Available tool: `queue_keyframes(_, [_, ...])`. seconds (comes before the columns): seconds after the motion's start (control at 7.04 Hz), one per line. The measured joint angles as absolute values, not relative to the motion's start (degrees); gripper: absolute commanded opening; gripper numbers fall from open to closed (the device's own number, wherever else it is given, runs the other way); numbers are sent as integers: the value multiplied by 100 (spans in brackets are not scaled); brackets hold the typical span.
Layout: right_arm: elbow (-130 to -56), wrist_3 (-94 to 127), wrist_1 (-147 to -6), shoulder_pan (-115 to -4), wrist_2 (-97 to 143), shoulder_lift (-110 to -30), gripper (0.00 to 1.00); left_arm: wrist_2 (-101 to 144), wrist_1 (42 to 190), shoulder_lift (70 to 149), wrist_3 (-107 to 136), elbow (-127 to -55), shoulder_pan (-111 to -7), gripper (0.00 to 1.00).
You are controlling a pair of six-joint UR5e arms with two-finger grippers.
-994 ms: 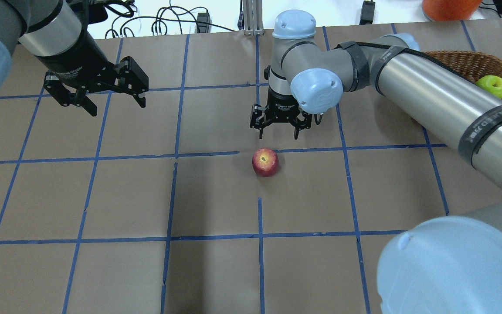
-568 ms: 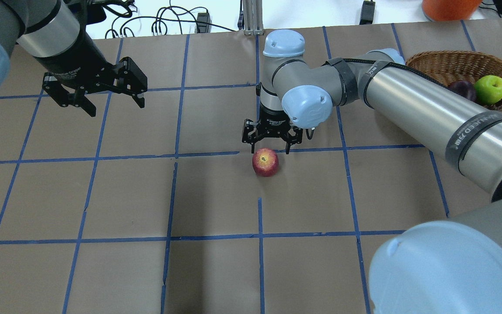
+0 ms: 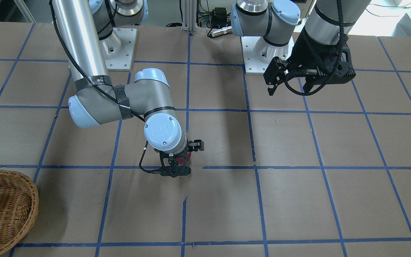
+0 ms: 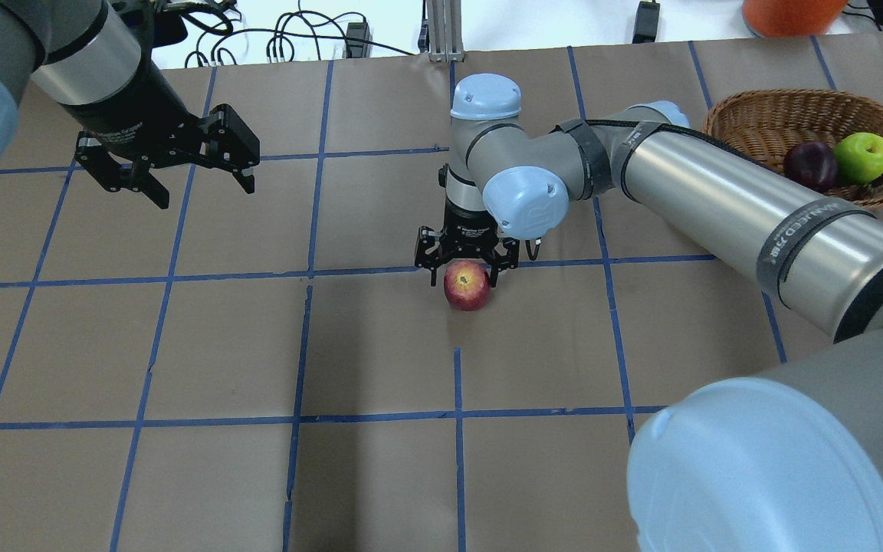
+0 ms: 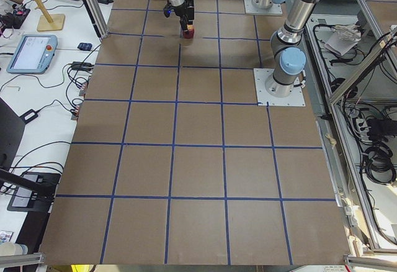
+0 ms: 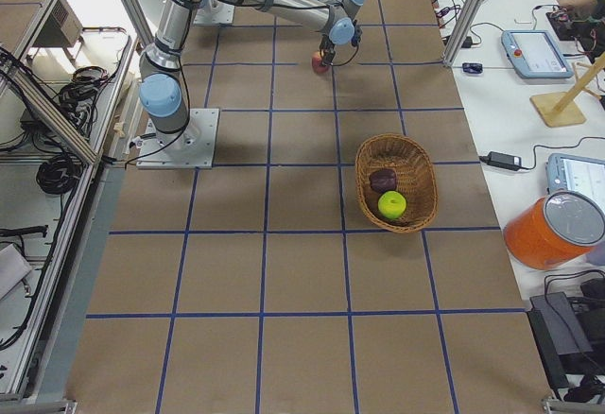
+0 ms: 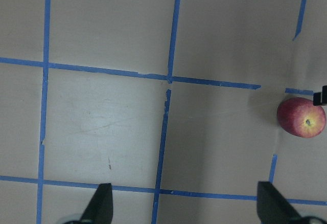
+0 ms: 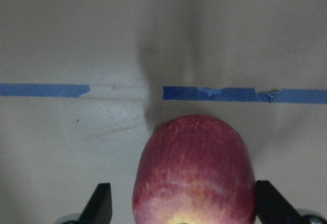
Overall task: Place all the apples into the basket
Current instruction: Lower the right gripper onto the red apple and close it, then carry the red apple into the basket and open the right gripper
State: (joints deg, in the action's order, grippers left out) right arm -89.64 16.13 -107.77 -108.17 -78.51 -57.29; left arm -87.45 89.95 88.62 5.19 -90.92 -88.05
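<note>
The red apple (image 4: 467, 287) with a yellowish blush sits on the brown table near its middle. My right gripper (image 4: 463, 276) is open and lowered around it. In the right wrist view the apple (image 8: 194, 168) lies between the two fingers (image 8: 99, 206), against the right one and apart from the left. The red apple is mostly hidden under the wrist in the front view (image 3: 187, 157). The yellow-green apple (image 4: 863, 156) and the maroon apple (image 4: 810, 165) lie in the wicker basket (image 4: 763, 115) at the far right. My left gripper (image 4: 204, 188) is open and empty, held above the table at the far left.
An orange container (image 4: 790, 14) stands beyond the basket off the table's far edge. Cables (image 4: 288, 42) lie along the far edge. The left wrist view shows the red apple (image 7: 301, 117) far to its right on taped squares.
My right gripper has moved down and toward the red apple and now straddles it. The right arm has swung clear of the basket, uncovering the maroon apple. The left arm is still.
</note>
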Motion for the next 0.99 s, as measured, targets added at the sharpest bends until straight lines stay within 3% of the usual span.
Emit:
queue_keyframes(0.14, [-9030, 1640, -10923, -10847, -7866, -5679, 0, -8745, 8992, 8860, 518, -9095, -8802, 100])
queue_keyframes(0.57, [-9109, 1685, -11192, -10764, -8005, -5846, 0, -8745, 8991, 8859, 519, -9096, -8792, 100])
queue_keyframes(0.99, [-8999, 1594, -10577, -9625, -8708, -6671, 0, -8745, 8991, 8852, 519, -9092, -8783, 100])
